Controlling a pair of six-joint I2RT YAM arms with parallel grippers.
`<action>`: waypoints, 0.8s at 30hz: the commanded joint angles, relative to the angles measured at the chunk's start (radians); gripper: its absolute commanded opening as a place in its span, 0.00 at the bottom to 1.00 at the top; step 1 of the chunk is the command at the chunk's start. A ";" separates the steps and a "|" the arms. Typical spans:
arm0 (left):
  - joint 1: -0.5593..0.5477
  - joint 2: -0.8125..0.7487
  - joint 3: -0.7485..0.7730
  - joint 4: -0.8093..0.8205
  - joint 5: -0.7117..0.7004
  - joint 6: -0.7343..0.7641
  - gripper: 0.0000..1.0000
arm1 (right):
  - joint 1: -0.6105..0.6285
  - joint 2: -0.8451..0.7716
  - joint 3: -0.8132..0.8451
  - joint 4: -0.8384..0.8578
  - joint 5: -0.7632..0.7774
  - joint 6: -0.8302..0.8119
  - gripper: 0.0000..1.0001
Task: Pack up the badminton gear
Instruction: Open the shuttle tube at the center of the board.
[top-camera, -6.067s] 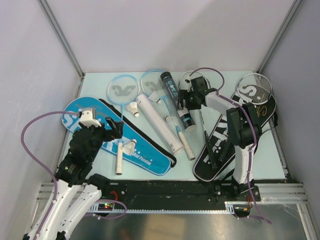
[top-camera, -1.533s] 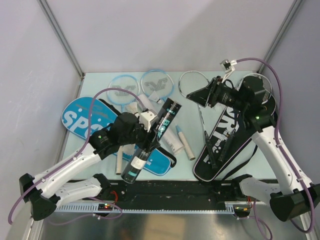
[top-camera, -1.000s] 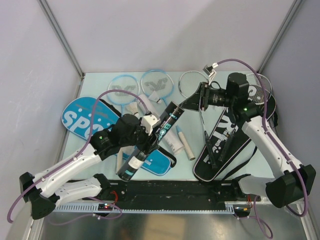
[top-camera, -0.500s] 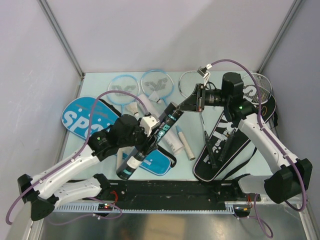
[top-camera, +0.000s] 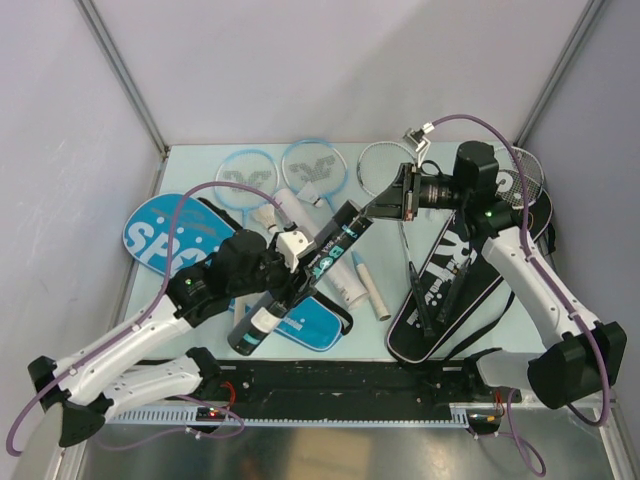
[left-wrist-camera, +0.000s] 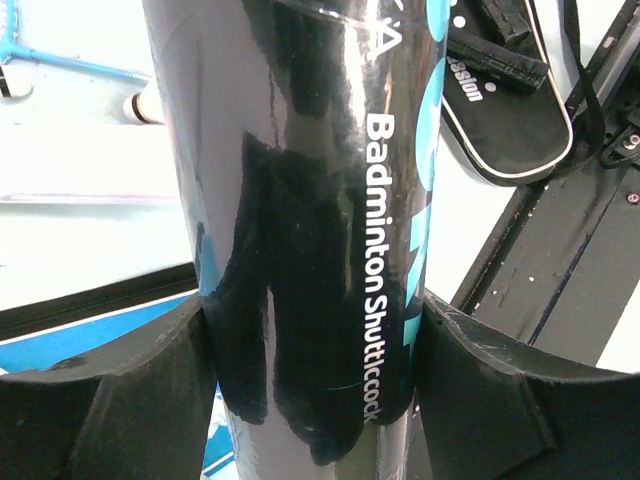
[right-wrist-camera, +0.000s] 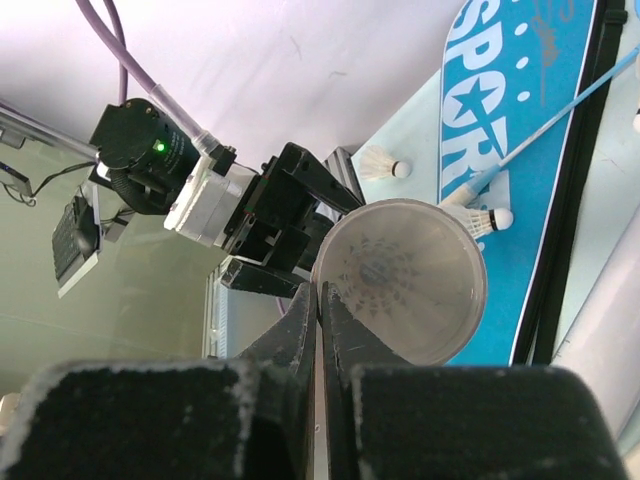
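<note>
My left gripper (top-camera: 287, 262) (left-wrist-camera: 315, 385) is shut on the middle of a black tube (top-camera: 300, 278) (left-wrist-camera: 300, 220) marked "Badminton Shuttlecock". It holds the tube slanted in the air above the blue SPORT cover (top-camera: 160, 235). The tube's upper end carries a clear lid (right-wrist-camera: 400, 282). My right gripper (top-camera: 373, 209) (right-wrist-camera: 319, 291) is shut on the right edge of that lid. Two light-blue rackets (top-camera: 245, 176) lie at the back, next to a silver racket (top-camera: 385, 165). A white tube (top-camera: 335, 262) and a shuttlecock (top-camera: 265, 215) lie under the held tube.
The black racket cover (top-camera: 440, 290) (left-wrist-camera: 510, 110) lies open on the right, with another silver racket (top-camera: 520, 178) at its far end behind my right arm. Two loose shuttlecocks (right-wrist-camera: 480, 218) rest by the blue cover (right-wrist-camera: 510, 140). Grey walls enclose the table.
The right gripper's jaws have closed onto the edge of the lid. The left arm has shifted the black tube a little, its lower end further left.
</note>
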 joint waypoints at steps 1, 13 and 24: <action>-0.003 -0.040 -0.010 0.022 -0.041 0.033 0.54 | -0.023 -0.056 0.023 0.066 -0.017 0.062 0.00; -0.002 -0.032 -0.029 0.022 -0.069 0.044 0.50 | -0.055 -0.069 -0.004 0.249 -0.057 0.247 0.00; -0.003 -0.045 -0.034 0.022 -0.075 0.041 0.49 | -0.092 -0.102 -0.007 0.264 -0.042 0.292 0.00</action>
